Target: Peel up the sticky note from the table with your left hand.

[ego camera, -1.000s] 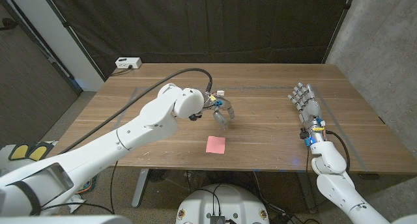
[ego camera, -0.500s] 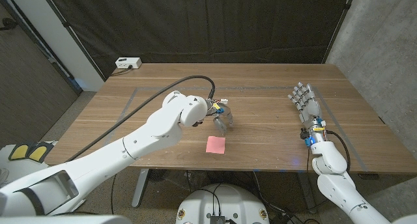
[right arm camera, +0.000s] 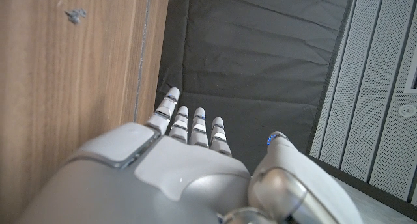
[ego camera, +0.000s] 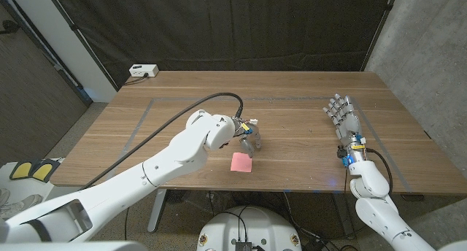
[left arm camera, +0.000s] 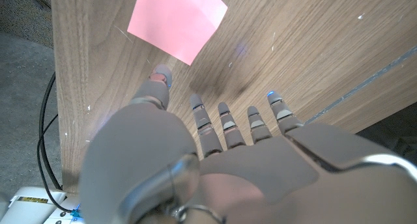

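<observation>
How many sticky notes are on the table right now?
1: a pink sticky note lies near the table's front edge, just in front of the left hand. None seems hidden.

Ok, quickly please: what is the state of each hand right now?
Left hand: open, fingers apart, holding nothing, just beside the pink sticky note on the table.
Right hand: open, fingers extended, holding nothing.

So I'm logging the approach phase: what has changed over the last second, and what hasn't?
The left hand has moved toward the table's near edge, closing on the pink sticky note; it now hangs just beyond the note, fingers apart, holding nothing. In the left wrist view the fingertips stop short of the note. The note lies where it was on the table. The right hand has stayed put, open.
</observation>
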You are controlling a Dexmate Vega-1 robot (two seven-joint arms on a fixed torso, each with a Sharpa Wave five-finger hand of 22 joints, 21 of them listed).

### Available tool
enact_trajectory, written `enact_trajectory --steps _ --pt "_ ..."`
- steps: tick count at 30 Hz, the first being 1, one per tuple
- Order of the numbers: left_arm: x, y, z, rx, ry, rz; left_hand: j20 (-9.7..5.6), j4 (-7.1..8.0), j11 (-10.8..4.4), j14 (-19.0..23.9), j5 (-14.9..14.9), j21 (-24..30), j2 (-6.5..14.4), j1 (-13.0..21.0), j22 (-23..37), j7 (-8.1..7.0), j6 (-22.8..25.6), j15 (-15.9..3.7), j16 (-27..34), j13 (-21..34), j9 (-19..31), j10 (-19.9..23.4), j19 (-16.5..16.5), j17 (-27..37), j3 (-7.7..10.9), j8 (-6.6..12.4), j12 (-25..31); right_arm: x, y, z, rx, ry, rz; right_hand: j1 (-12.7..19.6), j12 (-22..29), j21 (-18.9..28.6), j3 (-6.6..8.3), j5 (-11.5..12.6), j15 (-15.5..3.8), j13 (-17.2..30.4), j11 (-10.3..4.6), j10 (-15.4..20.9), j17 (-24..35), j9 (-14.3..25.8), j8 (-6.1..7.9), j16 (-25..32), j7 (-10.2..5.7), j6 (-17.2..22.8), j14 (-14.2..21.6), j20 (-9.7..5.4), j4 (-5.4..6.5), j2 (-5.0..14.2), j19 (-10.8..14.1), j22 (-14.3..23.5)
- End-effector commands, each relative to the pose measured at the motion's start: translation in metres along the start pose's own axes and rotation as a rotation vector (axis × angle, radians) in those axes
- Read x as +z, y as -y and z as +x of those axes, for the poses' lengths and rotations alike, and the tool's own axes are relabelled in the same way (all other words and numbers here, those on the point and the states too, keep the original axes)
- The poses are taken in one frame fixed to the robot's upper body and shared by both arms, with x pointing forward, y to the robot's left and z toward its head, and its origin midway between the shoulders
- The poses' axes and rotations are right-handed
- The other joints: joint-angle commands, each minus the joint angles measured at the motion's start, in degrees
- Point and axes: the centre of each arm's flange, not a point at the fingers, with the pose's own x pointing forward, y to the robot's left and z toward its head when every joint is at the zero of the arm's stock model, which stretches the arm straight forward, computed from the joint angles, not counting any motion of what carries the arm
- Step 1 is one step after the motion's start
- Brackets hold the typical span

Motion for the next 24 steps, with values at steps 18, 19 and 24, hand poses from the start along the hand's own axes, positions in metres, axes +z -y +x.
enact_trajectory --steps 18,19,24 --pt "0.0050 0.0121 0.0161 -0.090 0.005 0.015 -0.09 0.24 -0.37 0.51 0.19 -0.50 0.60 1.65 0.17 0.11 5.03 -0.28 0.32 0.62 0.39 1.05 0.03 0.21 -1.60 1.54 0.64 -0.0061 0.0018 -0.0089 -0.037 0.028 0.015 -0.70 -0.08 -0.66 0.24 -0.14 0.18 0.21 0.37 0.63 0.31 0.14 -0.04 0.18 -0.13 0.56 0.99 0.08 0.20 -0.03 0.54 0.19" --pt "0.0050 0.0121 0.0161 -0.091 0.004 0.015 -0.20 0.24 -0.47 0.52 0.19 -0.49 0.61 1.71 0.17 0.20 5.25 -0.37 0.32 0.63 0.40 1.10 0.11 0.21 -1.65 1.61 0.66 -0.0061 0.0018 -0.0089 -0.037 0.029 0.015 -0.70 -0.08 -0.66 0.24 -0.14 0.18 0.21 0.36 0.64 0.31 0.14 -0.04 0.18 -0.13 0.56 1.01 0.06 0.20 -0.03 0.54 0.19" --pt "0.0056 0.0140 0.0181 -0.110 0.001 0.017 -0.35 0.27 -0.50 0.60 0.19 -0.56 0.74 1.96 0.18 0.88 6.36 -0.44 0.34 0.70 0.42 1.45 0.26 0.20 -1.93 1.93 0.80 -0.0077 0.0000 -0.0111 -0.043 0.031 0.014 -0.74 -0.03 -0.71 0.26 -0.13 0.18 0.21 0.40 0.84 0.31 0.14 -0.04 0.22 -0.13 0.61 1.20 0.05 0.20 -0.05 0.66 0.20"
